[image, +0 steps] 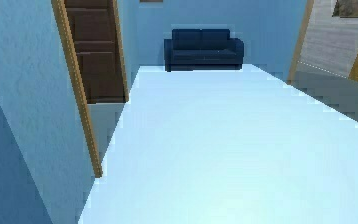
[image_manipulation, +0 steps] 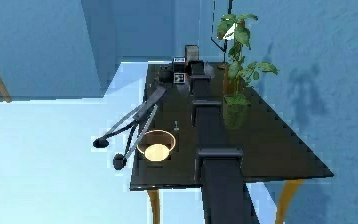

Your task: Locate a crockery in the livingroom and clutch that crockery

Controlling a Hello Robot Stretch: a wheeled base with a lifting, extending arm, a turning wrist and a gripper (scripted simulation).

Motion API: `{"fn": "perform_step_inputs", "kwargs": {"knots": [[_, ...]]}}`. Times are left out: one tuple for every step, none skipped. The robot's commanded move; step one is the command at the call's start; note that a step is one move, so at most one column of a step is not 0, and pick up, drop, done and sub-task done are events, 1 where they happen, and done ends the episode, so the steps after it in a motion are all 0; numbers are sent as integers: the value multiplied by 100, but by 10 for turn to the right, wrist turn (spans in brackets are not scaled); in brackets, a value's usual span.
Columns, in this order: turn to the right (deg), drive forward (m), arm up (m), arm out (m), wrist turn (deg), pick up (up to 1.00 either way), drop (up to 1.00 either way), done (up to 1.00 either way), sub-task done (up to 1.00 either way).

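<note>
The gripper [image_manipulation: 184, 72] stood far along the table [image_manipulation: 277, 140]; the bowl [image_manipulation: 158, 148] lay nearer, left of the arm [image_manipulation: 212, 130]. Retraction was advisable first. Whether it held anything could not be told.

No readable text, labels, numbers or signs; black marks on white squares [image_manipulation: 178, 76], not legible

Dark square arm [image_manipulation: 209, 125], white marker squares [image_manipulation: 179, 73]
</note>
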Motion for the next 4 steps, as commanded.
{"fn": "perform_step_inputs", "kwargs": {"knots": [[0, 0, 0, 0, 450, 0, 0, 0, 0], [0, 0, 0, 0, 450, 0, 0, 0, 0], [0, 0, 0, 0, 180, 0, 0, 0, 0], [0, 0, -30, 0, 0, 0, 0, 0, 0]]}}
